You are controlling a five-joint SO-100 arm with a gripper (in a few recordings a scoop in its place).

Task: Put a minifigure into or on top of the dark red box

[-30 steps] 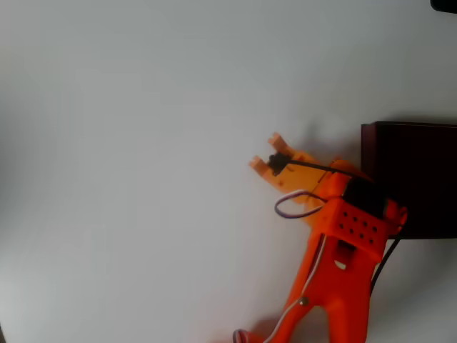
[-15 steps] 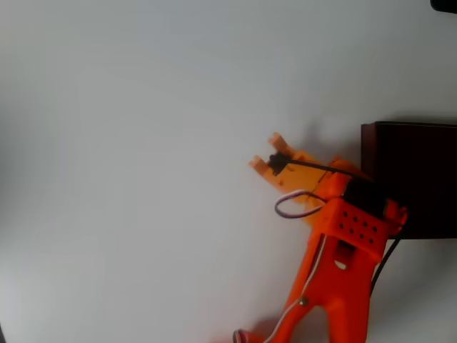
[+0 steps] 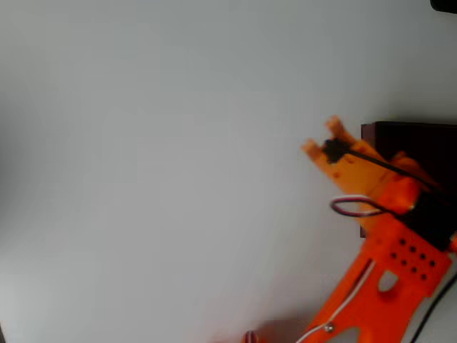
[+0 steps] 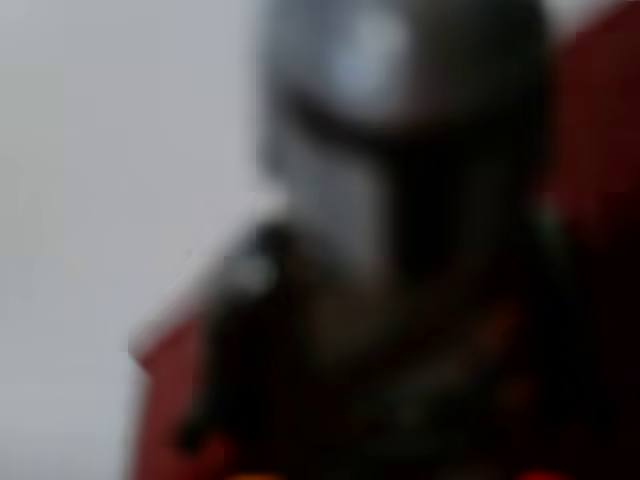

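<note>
In the wrist view the minifigure (image 4: 400, 170) looms very close and blurred, dark-bodied with a shiny grey-blue rounded head. My orange gripper (image 3: 323, 138) appears shut on it. From overhead, a small dark lump (image 3: 333, 148) sits at the base of the two orange fingertips (image 3: 311, 148). The dark red box (image 3: 418, 143) lies at the right edge of the overhead view, its near-black inside partly covered by my arm. The gripper hovers just left of the box's upper left corner. Red box wall (image 4: 600, 130) shows behind the figure in the wrist view.
A plain white tabletop (image 3: 143, 179) stretches across the left and middle of the overhead view. A small dark object (image 3: 444, 4) pokes in at the top right corner.
The arm has swung right and slightly up in the overhead view. It carried the gripper from the open table to the box's left edge; between the two earlier frames it was still.
</note>
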